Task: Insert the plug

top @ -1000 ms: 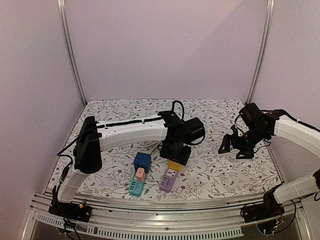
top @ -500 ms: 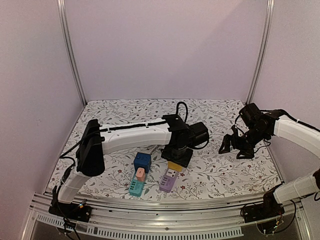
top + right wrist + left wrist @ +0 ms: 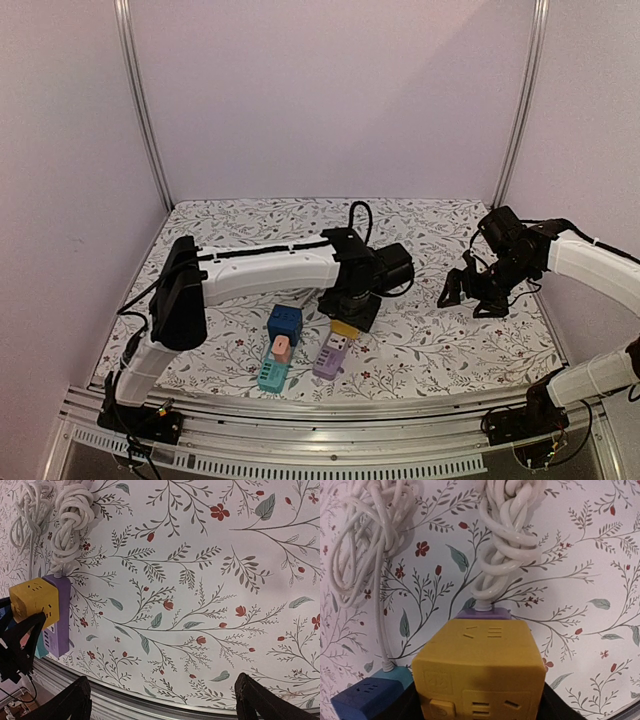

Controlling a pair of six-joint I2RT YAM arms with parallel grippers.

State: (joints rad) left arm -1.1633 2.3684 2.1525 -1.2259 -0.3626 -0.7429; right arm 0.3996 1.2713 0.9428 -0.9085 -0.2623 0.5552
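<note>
left hand [image 3: 346, 322] clamped, right hand [image 3: 468, 302] spread wide

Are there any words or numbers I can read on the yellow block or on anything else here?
No text can be read anywhere in these views.
yellow block: it has a small raised square mark low on its front, too blurred to read.
purple power strip: it has a pale patch on top, too small to read.

Cube plug [image 3: 480, 675] at far end of right strip [image 3: 331, 360]; left strip [image 3: 270, 375] alongside.
</note>
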